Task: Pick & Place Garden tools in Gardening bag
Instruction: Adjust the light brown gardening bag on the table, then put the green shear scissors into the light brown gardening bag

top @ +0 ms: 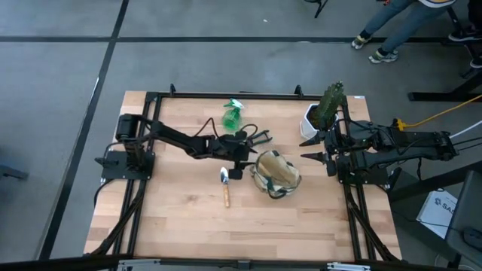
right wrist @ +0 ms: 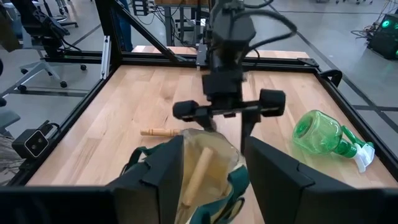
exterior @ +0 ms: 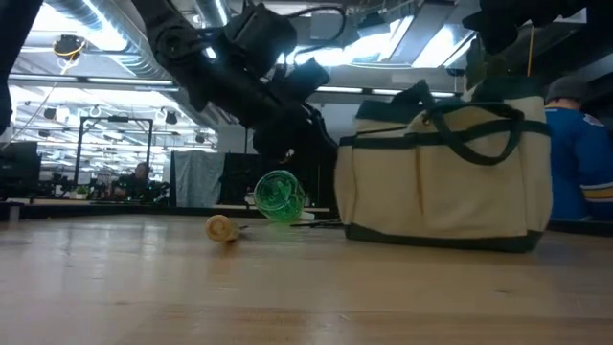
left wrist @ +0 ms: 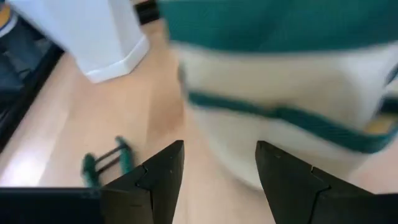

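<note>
Counter (top: 181, 218): wooden; carries all items
Gardening bag (top: 276, 175): mid-counter; a wooden handle protrudes from its opening
Left hand (top: 239, 163): fingers apart, empty; just beside bag
Right hand (top: 316, 148): fingers apart; right edge
Spray bottle (top: 232, 115): near far edge
Trowel (top: 225, 185): beside bag
</note>
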`<action>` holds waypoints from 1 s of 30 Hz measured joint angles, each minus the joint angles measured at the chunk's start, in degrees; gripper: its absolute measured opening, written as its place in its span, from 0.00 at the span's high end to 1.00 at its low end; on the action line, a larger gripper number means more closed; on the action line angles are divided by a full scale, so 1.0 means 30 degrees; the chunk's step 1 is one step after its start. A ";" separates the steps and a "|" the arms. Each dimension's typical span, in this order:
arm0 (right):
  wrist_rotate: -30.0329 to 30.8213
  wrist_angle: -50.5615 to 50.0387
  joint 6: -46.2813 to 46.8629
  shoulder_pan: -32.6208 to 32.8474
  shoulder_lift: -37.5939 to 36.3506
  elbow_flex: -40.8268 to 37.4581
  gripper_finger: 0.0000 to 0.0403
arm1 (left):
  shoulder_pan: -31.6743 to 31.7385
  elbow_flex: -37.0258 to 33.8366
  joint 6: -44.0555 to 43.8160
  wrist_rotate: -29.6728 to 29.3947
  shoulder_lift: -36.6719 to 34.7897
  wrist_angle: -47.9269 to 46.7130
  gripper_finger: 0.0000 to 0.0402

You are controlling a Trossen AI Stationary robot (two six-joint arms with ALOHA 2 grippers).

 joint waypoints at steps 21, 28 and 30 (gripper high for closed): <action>0.0000 0.0006 0.0003 -0.0003 0.0000 0.0000 0.57 | 0.3041 0.0385 -0.4835 -0.1151 0.1301 -0.1062 0.51; 0.0000 0.0007 0.0004 0.0001 0.0000 0.0000 0.57 | 0.3048 0.1023 -0.4815 -0.1098 0.2909 -0.1167 0.51; 0.0000 0.0007 -0.0003 -0.0004 0.0000 0.0000 0.57 | 0.3019 0.1321 -0.4779 -0.1004 0.3362 -0.1447 0.51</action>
